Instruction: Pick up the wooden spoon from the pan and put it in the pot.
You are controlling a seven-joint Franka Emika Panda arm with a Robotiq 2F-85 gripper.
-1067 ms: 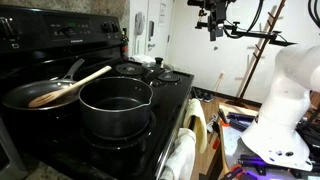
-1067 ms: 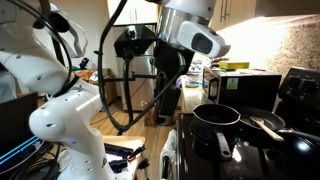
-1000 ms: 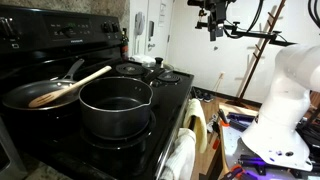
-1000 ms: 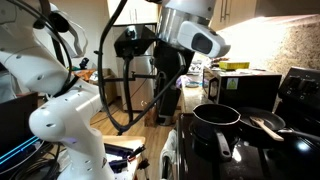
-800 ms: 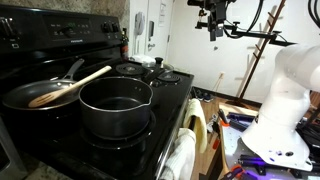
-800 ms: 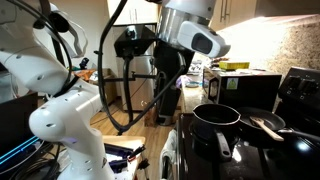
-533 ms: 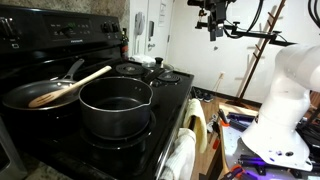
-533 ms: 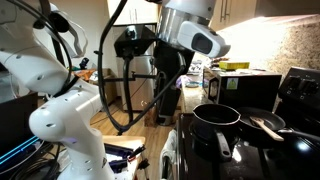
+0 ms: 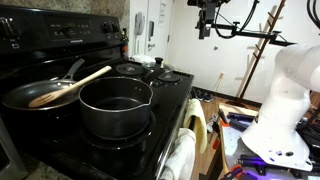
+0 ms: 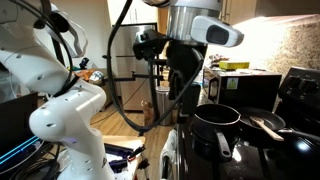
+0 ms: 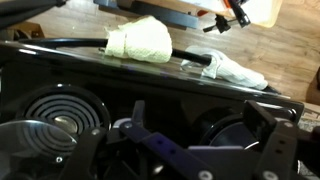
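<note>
The wooden spoon (image 9: pixel 70 86) lies across the black pan (image 9: pixel 25 95) at the left of the stove, its handle slanting up to the right over the pan's rim. The deep dark pot (image 9: pixel 115 105) stands right beside the pan, nearer the stove's front, and holds nothing visible. Pot (image 10: pixel 216 118) and pan (image 10: pixel 262 124) also show in the other exterior view. My gripper (image 9: pixel 204 26) hangs high in the air, well away from both. In the wrist view the gripper (image 11: pixel 200 130) is open and empty, looking down on the stove top.
Pale towels (image 11: pixel 140 40) hang on the oven door handle (image 9: pixel 185 150). A glass lid (image 9: pixel 148 64) sits on the far burners. A coil burner (image 11: pixel 55 110) lies below the gripper. The white robot base (image 9: pixel 280 100) stands beside the stove.
The arm has swung toward the stove, shifting sideways in both exterior views. The spoon, pan and pot have not moved.
</note>
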